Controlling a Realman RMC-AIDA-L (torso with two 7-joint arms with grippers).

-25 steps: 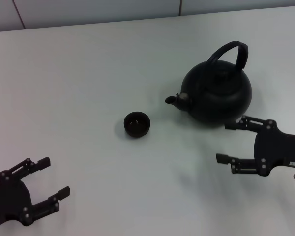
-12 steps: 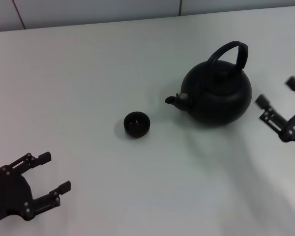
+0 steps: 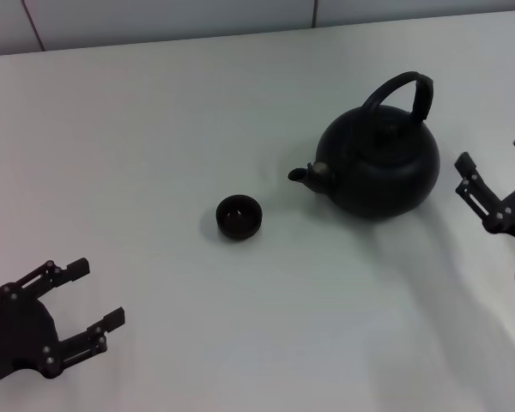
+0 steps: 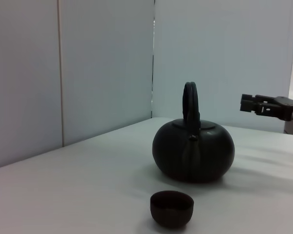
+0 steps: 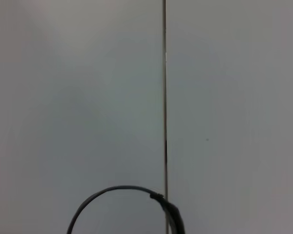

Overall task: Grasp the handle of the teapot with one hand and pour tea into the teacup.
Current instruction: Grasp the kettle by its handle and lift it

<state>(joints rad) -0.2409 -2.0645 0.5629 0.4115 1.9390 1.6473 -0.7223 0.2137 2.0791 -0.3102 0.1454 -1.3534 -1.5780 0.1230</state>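
On the table (image 3: 154, 112): teapot (image 3: 379, 163) right of centre, upright, spout pointing toward the teacup (image 3: 239, 216).
Teacup: near the spout, apart from it, upright on the white top.
Handle (image 3: 399, 93): arched over the lid, free, nothing touching it.
Right gripper (image 3: 493, 172): raised beside the teapot on its right, near but apart, fingers spread, holding nothing.
Left gripper (image 3: 93, 296): low at the near left, well apart from the teacup, fingers spread, empty.
Wall (image 4: 102, 63): pale panels behind the table.
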